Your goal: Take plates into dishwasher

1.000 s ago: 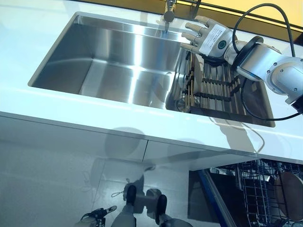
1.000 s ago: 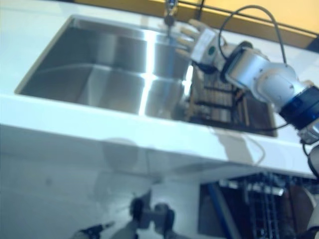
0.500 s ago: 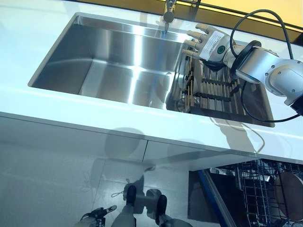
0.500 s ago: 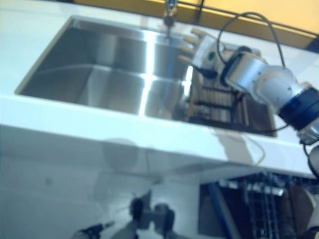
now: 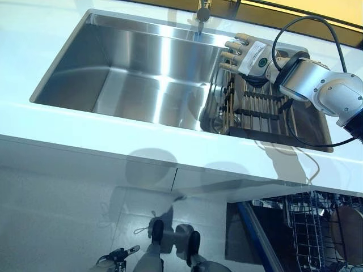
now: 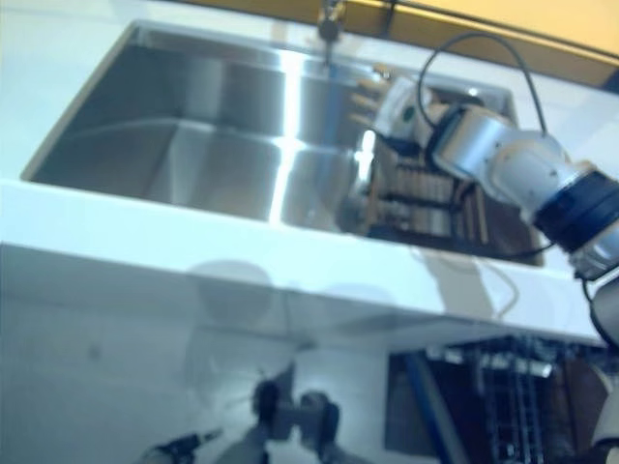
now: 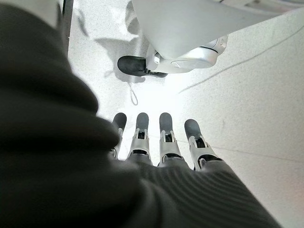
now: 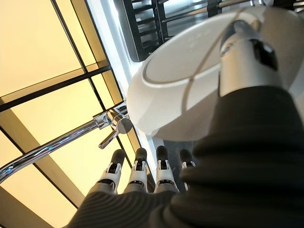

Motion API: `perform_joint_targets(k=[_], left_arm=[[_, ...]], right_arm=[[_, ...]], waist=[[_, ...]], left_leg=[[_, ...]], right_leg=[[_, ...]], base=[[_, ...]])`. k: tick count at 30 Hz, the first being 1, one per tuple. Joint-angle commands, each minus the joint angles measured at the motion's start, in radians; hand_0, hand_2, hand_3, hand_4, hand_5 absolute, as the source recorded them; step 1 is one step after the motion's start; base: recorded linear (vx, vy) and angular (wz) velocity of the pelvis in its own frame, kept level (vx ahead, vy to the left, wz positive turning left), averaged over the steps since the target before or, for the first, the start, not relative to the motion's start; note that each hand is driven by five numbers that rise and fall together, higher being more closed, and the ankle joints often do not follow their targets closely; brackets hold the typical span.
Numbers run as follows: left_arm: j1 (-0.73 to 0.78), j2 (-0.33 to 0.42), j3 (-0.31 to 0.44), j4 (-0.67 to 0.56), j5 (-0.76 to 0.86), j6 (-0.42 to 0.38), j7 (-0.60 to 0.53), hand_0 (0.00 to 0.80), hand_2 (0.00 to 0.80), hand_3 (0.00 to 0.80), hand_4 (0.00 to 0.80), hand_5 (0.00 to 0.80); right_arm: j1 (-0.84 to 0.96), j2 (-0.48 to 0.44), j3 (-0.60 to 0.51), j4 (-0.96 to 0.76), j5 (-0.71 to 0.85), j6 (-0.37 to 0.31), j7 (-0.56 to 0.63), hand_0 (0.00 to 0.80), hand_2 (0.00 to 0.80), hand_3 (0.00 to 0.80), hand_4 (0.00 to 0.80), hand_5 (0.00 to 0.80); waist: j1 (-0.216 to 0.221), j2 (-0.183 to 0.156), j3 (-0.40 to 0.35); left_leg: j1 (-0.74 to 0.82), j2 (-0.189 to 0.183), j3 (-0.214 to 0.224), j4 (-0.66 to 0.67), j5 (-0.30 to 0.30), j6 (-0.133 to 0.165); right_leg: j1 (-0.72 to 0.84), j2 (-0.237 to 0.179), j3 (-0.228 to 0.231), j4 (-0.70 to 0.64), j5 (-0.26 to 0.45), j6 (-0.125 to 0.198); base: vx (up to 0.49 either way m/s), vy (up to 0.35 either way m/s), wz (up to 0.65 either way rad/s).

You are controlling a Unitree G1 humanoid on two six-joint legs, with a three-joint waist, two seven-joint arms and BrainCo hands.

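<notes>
Here the right hand (image 5: 249,52) hovers over the sink (image 5: 113,73) rack (image 5: 258,107), fingers straight and spread, holding nothing. A white plate (image 8: 185,80) stands on edge just beside its palm, thumb side. The left hand (image 7: 161,142) hangs open near the floor, well away.

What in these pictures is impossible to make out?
1. Right wrist view: the right hand's thumb covers part of the white plate, so contact is unclear.
2. Left eye view: the dishwasher basket is cut off by the picture's corner and the counter.
</notes>
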Motion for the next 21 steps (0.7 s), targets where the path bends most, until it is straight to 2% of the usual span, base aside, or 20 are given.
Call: perform_joint_targets(k=[1,7,8,9,10,11,21], left_arm=[[-0.009,0.026,0.022,0.025,-0.038,-0.016,-0.001,0.0,0.0,0.0,0.0,0.0],[-0.004,0.028,0.021,0.021,-0.056,-0.026,-0.003,0.0,0.0,0.0,0.0,0.0],[-0.004,0.029,0.02,0.021,-0.062,-0.029,-0.006,0.0,0.0,0.0,0.0,0.0],[-0.004,0.028,0.022,0.02,-0.061,-0.027,-0.006,0.0,0.0,0.0,0.0,0.0],[-0.001,0.03,0.022,0.02,-0.063,-0.032,-0.008,0.0,0.0,0.0,0.0,0.0],[0.0,0.03,0.024,0.02,-0.061,-0.034,-0.009,0.0,0.0,0.0,0.0,0.0],[0.002,0.029,0.032,0.024,-0.05,-0.046,-0.016,0.0,0.0,0.0,0.0,0.0]], right_arm=[[-0.055,-0.006,0.017,0.026,-0.031,-0.008,0.013,0.0,0.0,0.0,0.0,0.0],[-0.06,0.004,0.027,0.025,-0.068,-0.026,0.034,0.0,0.0,0.0,0.0,0.0],[-0.068,0.007,0.039,0.033,-0.092,-0.042,0.039,0.144,0.144,0.144,0.144,0.144],[-0.071,0.008,0.044,0.034,-0.104,-0.052,0.045,0.254,0.254,0.254,0.254,0.254],[-0.071,0.008,0.046,0.033,-0.124,-0.063,0.051,0.574,0.574,0.574,0.574,0.574],[-0.068,0.008,0.045,0.031,-0.135,-0.069,0.057,0.8,0.8,0.8,0.8,0.8],[-0.035,0.009,0.018,0.031,-0.217,-0.12,0.121,0.8,0.8,0.8,0.8,0.8]], waist=[[0.027,-0.031,0.041],[0.033,-0.026,0.061],[0.035,-0.025,0.064],[0.035,-0.025,0.065],[0.036,-0.025,0.066],[0.037,-0.025,0.068],[0.036,-0.038,0.064]], left_leg=[[0.037,-0.057,0.071,-0.004,-0.104,0.023],[0.032,-0.056,0.072,-0.004,-0.098,0.021],[0.028,-0.056,0.073,-0.004,-0.096,0.019],[0.025,-0.056,0.071,-0.004,-0.094,0.019],[0.023,-0.056,0.07,-0.004,-0.092,0.018],[0.022,-0.055,0.07,-0.004,-0.091,0.018],[0.023,-0.054,0.075,-0.004,-0.092,0.017]], right_leg=[[-0.032,0.014,-0.025,-0.002,-0.01,0.047],[-0.037,0.013,-0.032,-0.002,-0.007,0.048],[-0.039,0.013,-0.036,-0.002,-0.006,0.048],[-0.041,0.012,-0.037,-0.002,-0.005,0.048],[-0.042,0.012,-0.04,-0.002,-0.004,0.048],[-0.043,0.011,-0.041,-0.002,-0.004,0.048],[-0.043,0.011,-0.044,-0.002,-0.004,0.047]], base=[[0.0,0.0,0.0],[0.0,0.0,0.0],[0.0,0.0,0.0],[0.0,0.0,0.0],[0.0,0.0,0.0],[0.0,0.0,0.0],[-0.001,0.0,0.0]])
